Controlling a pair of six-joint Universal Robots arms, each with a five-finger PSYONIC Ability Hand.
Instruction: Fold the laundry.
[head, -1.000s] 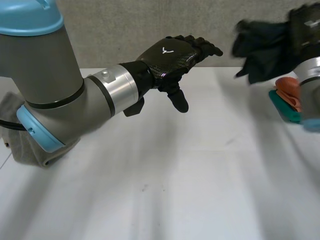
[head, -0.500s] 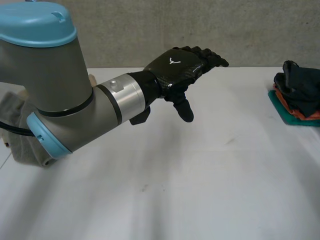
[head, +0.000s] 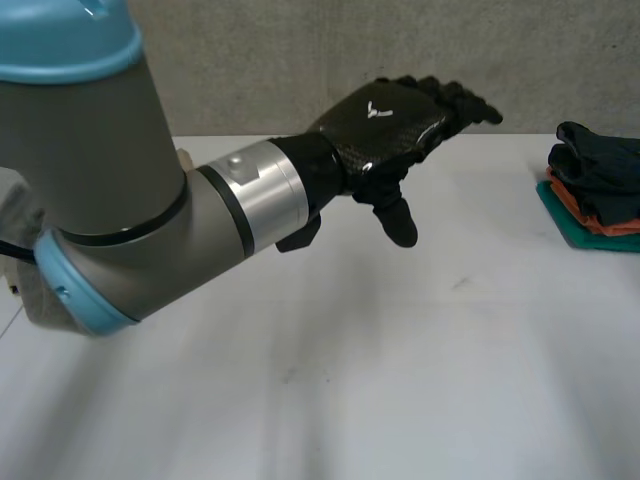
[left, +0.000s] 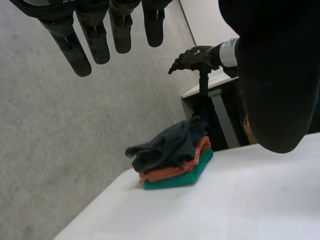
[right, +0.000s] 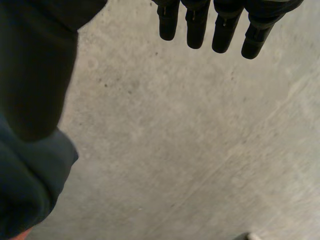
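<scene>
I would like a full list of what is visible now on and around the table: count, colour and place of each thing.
folded dark navy garment: one, dark navy, top of the stack at the table's right side
folded orange garment: one, orange, middle of that stack
folded green garment: one, green, bottom of that stack
crumpled grey cloth: one, grey, table's left side, behind the left arm
white table: one, white
left arm: one, grey with light-blue caps
left hand: one, black, open, above the table
right hand: one, black, open, raised beyond the stack
</scene>
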